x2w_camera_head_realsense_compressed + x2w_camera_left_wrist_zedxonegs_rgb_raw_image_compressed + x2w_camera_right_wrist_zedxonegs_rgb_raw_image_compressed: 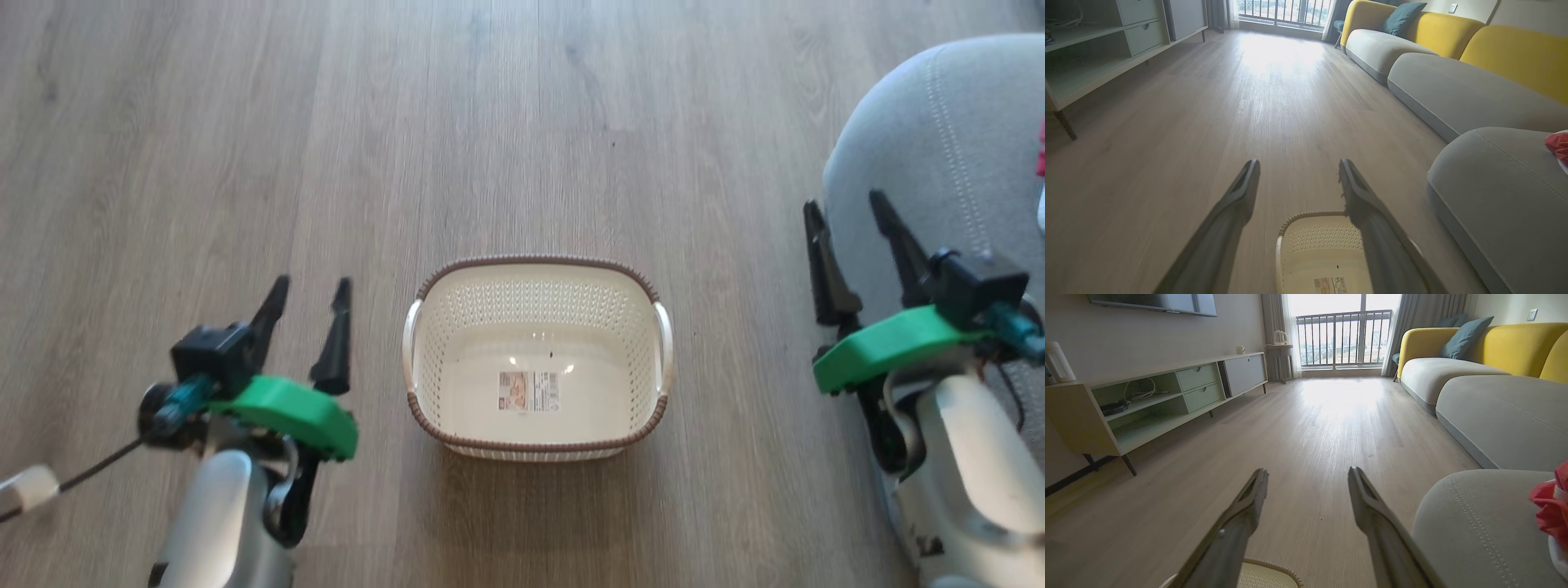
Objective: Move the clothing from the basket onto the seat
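The cream basket [536,359] with a brown rim stands on the wood floor in the middle of the head view; only a label sticker lies inside it. Its far rim also shows in the left wrist view as the basket [1318,249]. The grey seat [939,147] fills the upper right, with red clothing [1041,155] at the picture's edge on it. Red clothing [1549,506] lies on the seat [1474,531]; the clothing [1557,147] rests on the seat [1494,183]. My left gripper [310,290] is open, left of the basket. My right gripper [845,204] is open beside the seat's corner.
A long grey and yellow sofa [1494,396] runs along the right. A low media cabinet [1159,400] on thin legs lines the left wall. A balcony window [1343,335] closes the far end. Wood floor [326,122] stretches ahead.
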Controlling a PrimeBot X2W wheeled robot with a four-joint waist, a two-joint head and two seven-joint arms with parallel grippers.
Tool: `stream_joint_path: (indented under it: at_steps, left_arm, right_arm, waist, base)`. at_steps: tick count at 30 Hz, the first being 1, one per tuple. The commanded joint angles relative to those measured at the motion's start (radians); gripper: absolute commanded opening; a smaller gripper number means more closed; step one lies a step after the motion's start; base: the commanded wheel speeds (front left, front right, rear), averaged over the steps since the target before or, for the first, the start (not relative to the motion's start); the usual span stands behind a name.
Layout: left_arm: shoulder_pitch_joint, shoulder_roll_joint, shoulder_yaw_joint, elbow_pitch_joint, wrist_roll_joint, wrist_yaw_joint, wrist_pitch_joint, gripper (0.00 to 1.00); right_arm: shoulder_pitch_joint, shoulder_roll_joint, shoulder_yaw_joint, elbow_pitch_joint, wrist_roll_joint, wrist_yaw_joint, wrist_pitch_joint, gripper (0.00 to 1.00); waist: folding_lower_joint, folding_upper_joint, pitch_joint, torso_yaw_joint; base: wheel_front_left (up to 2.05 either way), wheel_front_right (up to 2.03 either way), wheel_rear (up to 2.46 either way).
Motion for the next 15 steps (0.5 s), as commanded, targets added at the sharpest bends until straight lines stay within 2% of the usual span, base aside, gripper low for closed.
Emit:
stream_joint_path:
  at_steps: [1, 5, 15]
  left_arm:
    - [-0.007, 0.009, 0.053, -0.03, 0.009, 0.009, -0.009, 1.0]
    - [0.049, 0.008, 0.135, -0.034, 0.032, 0.018, -0.009, 1.0]
    - [0.139, 0.008, 0.239, -0.093, 0.084, 0.03, -0.009, 1.0]
  right_arm:
    - [-0.002, 0.005, 0.018, -0.026, 0.003, 0.0, -0.006, 1.0]
    - [0.053, 0.031, 0.007, -0.023, 0.0, 0.0, -0.006, 1.0]
    - [0.135, 0.069, -0.026, -0.032, -0.007, 0.0, -0.006, 1.0]
  waist:
    - [0.0001, 0.0, -0.017, -0.003]
    - [0.0001, 0.0, -0.048, -0.008]
    - [0.0001, 0.0, -0.091, -0.018]
  base:
    - [0.0, 0.0, 0.0]
    - [0.0, 0.0, 0.0]
    - [0.0, 0.0, 0.0]
